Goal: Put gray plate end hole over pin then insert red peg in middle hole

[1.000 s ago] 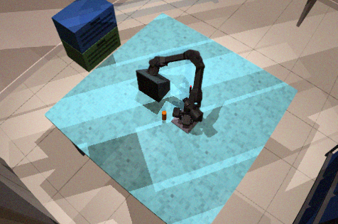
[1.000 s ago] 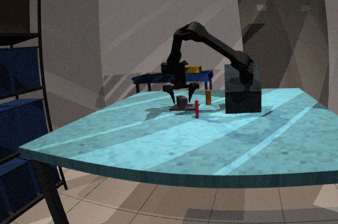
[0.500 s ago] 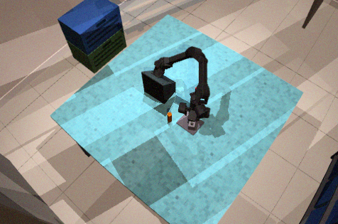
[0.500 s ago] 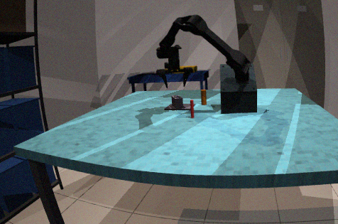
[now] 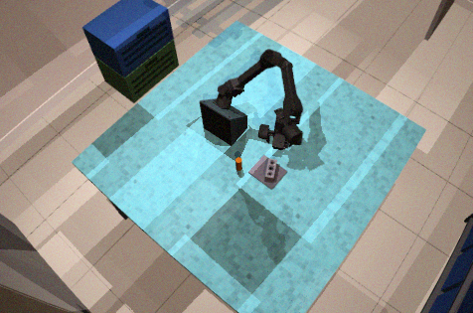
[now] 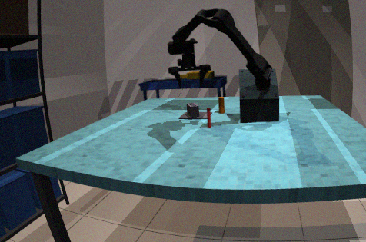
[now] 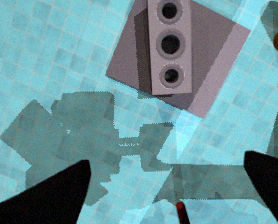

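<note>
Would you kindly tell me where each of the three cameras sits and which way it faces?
Top: high overhead, angled down at the table; whole arm shows.
Exterior: low beyond the table's edge, facing across it toward the arm's base box; whole arm, open gripper raised.
Wrist: on the gripper, looking down; only two dark fingers show.
Shared: all three show the gray plate on its base; exterior and wrist show the red peg.

From my remote station I see: a teal checkered worktop (image 5: 348,121); an orange cylinder (image 6: 221,104) upright on it; a blue crate (image 5: 126,29) stacked on a green crate (image 5: 144,77) on the tiled floor (image 5: 412,250); a dark shelf rack (image 6: 41,63) holding blue bins; a blue bench (image 6: 184,83) behind.
</note>
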Robot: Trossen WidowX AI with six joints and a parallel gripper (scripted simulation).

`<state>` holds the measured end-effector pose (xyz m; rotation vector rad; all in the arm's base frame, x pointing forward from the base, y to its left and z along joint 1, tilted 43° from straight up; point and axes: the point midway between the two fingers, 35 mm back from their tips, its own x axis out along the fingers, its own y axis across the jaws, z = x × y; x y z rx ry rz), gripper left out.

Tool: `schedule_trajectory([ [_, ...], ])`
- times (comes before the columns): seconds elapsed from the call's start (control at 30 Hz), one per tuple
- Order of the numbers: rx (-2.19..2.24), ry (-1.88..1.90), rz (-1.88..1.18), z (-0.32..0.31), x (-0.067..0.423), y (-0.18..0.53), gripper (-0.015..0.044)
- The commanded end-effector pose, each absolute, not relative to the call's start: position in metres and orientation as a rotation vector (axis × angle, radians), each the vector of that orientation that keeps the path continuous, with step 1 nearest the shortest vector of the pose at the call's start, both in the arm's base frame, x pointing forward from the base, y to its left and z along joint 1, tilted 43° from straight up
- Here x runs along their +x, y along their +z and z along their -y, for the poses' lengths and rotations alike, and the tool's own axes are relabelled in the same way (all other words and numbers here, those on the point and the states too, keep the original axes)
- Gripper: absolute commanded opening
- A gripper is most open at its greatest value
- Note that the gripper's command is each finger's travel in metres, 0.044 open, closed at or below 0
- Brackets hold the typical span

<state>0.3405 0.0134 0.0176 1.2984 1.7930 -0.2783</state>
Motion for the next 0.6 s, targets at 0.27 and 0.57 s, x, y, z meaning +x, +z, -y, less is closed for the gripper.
schedule_trajectory([
  [0.27,1.279,-0.226,-1.803,-0.100,0.238,0.093,0.0440],
  [0.57,1.277,-0.217,-1.806,-0.112,0.226,0.089,0.0440],
])
